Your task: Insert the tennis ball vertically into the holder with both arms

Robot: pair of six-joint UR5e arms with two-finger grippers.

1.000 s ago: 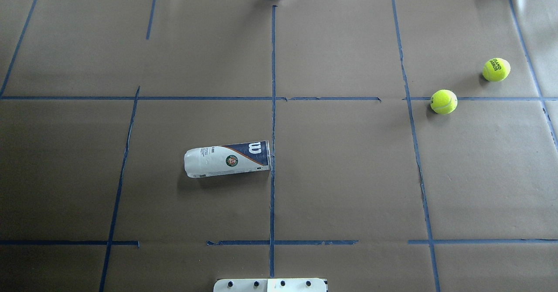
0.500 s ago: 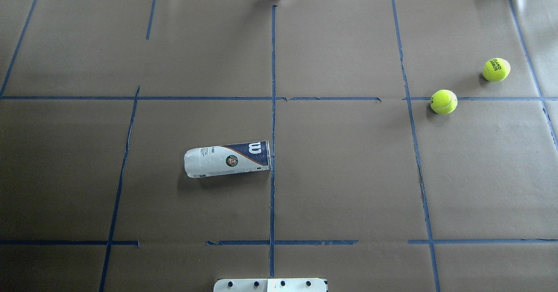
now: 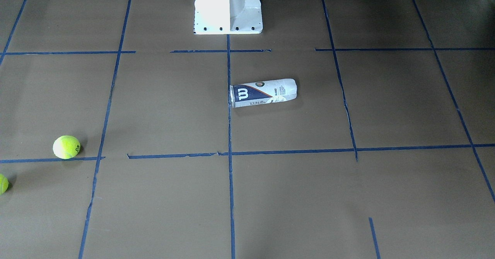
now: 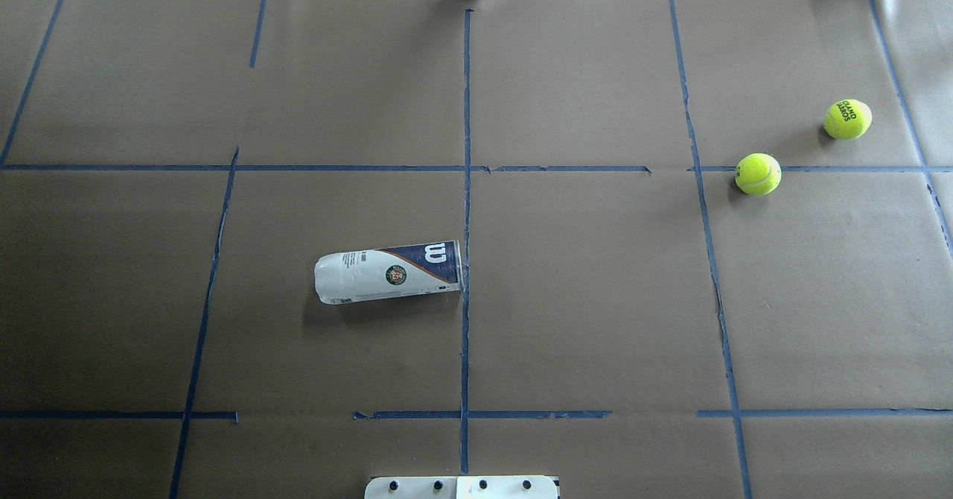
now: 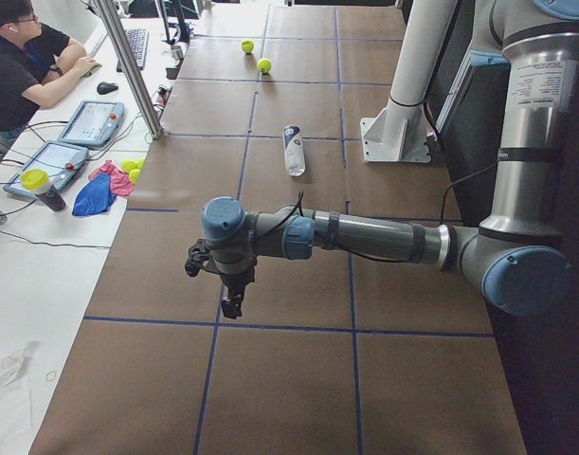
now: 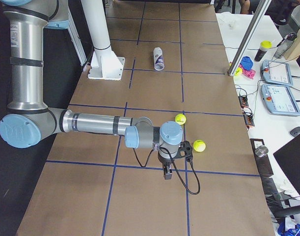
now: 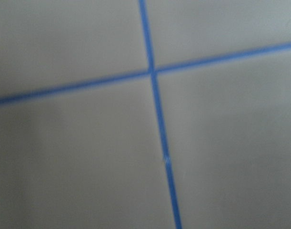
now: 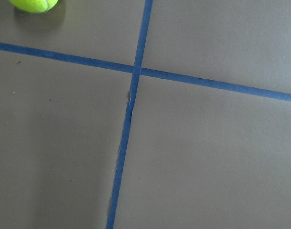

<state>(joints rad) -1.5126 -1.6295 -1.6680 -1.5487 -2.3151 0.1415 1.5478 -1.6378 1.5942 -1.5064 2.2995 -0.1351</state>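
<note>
Table (image 4: 595, 298): brown paper with a blue tape grid.
Left arm (image 5: 365, 232): I see it stretched high over the table's left end.
Right arm (image 6: 91, 123): stretched over the right end.
Can (image 4: 389, 275): on its side, left of centre, mouth at the middle tape line.
Left gripper (image 5: 230, 303): points down; I cannot tell whether it is released or clenched.
Right gripper (image 6: 167, 173): points down near the balls; again I cannot tell.
Near ball (image 4: 758, 173): touching a tape line on the right, well apart from the can.
Far ball (image 4: 847, 118): near the first, farther right.
</note>
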